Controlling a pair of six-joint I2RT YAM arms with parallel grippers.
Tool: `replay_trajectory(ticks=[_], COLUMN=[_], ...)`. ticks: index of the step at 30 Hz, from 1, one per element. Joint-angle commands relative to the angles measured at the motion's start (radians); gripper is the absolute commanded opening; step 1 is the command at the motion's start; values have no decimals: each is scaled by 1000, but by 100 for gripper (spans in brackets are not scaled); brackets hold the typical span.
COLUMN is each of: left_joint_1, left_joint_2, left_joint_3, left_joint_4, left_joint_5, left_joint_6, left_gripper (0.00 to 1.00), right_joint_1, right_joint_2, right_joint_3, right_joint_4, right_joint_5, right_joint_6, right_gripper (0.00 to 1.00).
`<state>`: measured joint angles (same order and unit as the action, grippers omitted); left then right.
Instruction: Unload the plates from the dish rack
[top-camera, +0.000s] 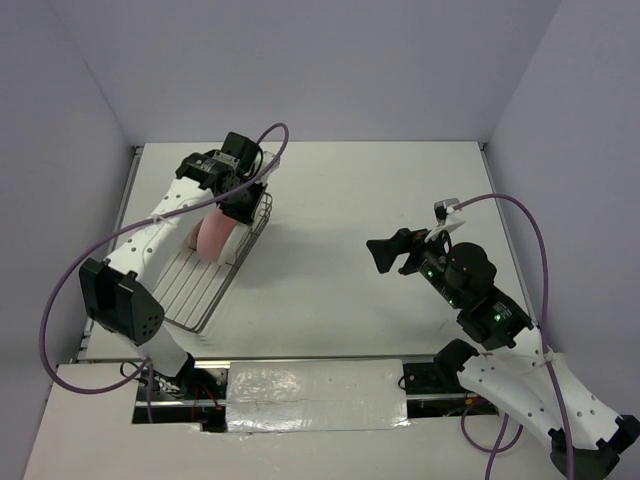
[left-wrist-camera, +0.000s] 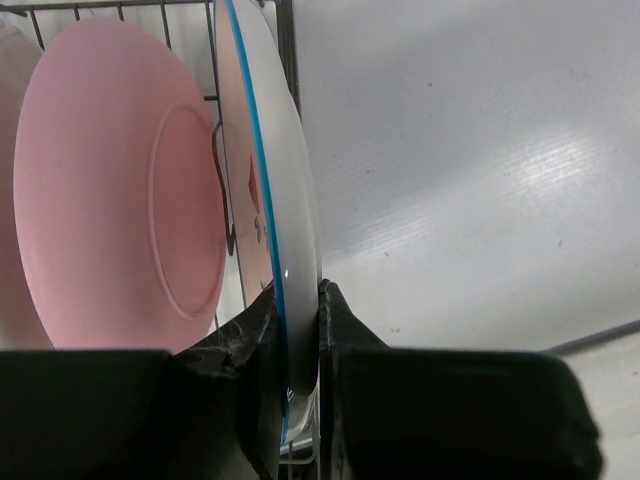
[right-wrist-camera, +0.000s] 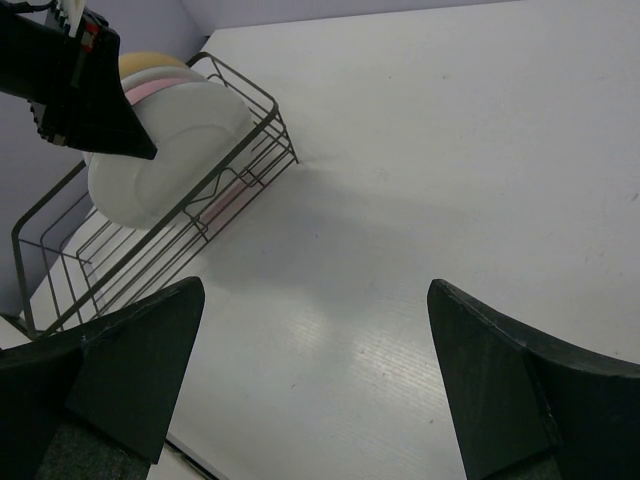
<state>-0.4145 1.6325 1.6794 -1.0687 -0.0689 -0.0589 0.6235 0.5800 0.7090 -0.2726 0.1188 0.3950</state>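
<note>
The dark wire dish rack (top-camera: 205, 285) stands at the table's left; it also shows in the right wrist view (right-wrist-camera: 200, 215). Plates stand on edge in it. My left gripper (left-wrist-camera: 298, 330) is shut on the rim of a white plate (left-wrist-camera: 285, 160) with a blue edge line and red marks, still in the rack. A pink plate (left-wrist-camera: 110, 180) stands just behind it, seen from above as well (top-camera: 213, 238). In the right wrist view the white plate (right-wrist-camera: 165, 150), a pink one and a tan-yellow one (right-wrist-camera: 150, 62) line up. My right gripper (right-wrist-camera: 315, 330) is open and empty over bare table.
The rack's near half holds no plates, only bars (top-camera: 185, 280). Purple cables loop from both arms. Walls close the table on three sides. A taped strip (top-camera: 315, 395) runs along the near edge between the arm bases.
</note>
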Motion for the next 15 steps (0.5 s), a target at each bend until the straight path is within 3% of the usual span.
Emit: replay_trajectory(ticks=[1, 5, 15], left_joint_1=[8, 9, 19], left_joint_2=[-66, -74, -26], left_joint_3=[-42, -27, 215], left_joint_4=[119, 122, 12], left_joint_5=[-117, -98, -92], left_joint_6=[31, 25, 13], left_gripper=[0, 0, 0], right_joint_1=[-4, -4, -5], right_joint_2=[-5, 6, 11], right_joint_3=[17, 24, 23], right_joint_4=[36, 33, 29], right_joint_5=[9, 4, 9], right_joint_6=[-15, -15, -16], right_gripper=[100, 100, 100])
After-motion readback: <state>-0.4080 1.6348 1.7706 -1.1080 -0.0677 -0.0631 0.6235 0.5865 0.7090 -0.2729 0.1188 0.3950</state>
